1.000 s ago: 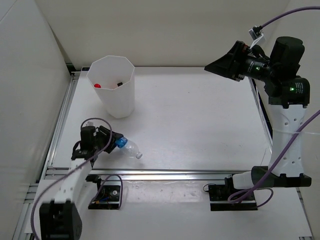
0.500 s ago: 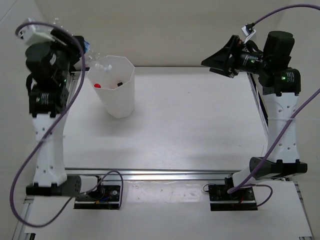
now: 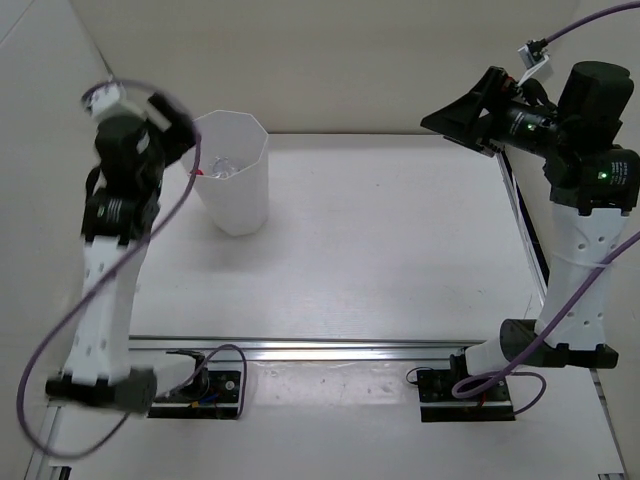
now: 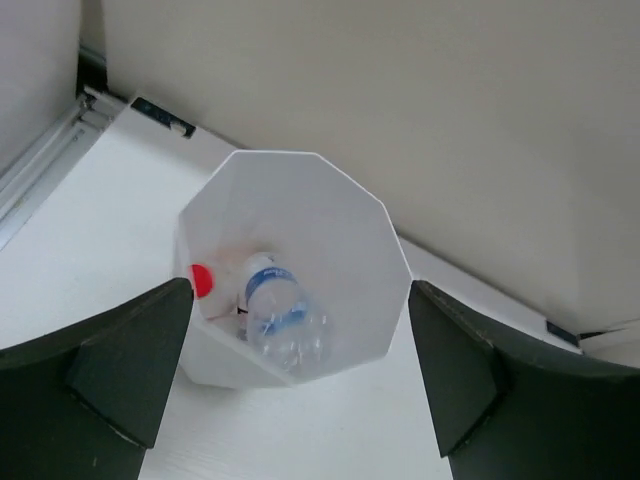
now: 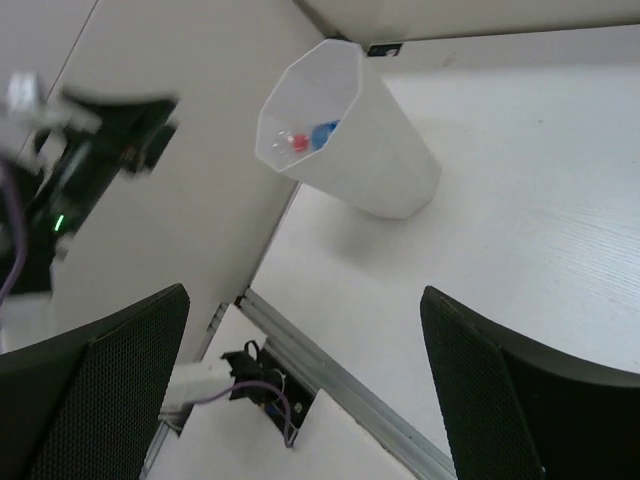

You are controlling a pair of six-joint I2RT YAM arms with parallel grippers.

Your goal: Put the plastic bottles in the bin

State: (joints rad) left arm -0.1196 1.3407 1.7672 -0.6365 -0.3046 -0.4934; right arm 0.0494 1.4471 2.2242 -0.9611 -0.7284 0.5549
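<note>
The tall white bin [image 3: 242, 205] stands at the back left of the table. Inside the bin [image 4: 330, 215] lies a clear blue-labelled bottle [image 4: 281, 320] beside a red cap [image 4: 201, 280]; the other bottles in it are mostly hidden. From above, a clear bottle [image 3: 222, 166] shows in its mouth. My left gripper [image 3: 176, 126] hovers just left of the rim, blurred, and the left wrist view shows this gripper [image 4: 300, 400] open and empty above the bin. My right gripper [image 3: 452, 118] is raised at the back right, open and empty. In the right wrist view, the bin [image 5: 385, 155] shows red and blue inside.
A white wall runs behind the bin and along the left side. An aluminium rail [image 3: 350, 349] crosses the table's near edge by the arm bases. The raised left arm [image 5: 95, 150] appears blurred in the right wrist view.
My left arm rose from the front left of the table with the blue-labelled bottle to the bin, opened, and the bottle now lies inside. The right arm shifted slightly.
</note>
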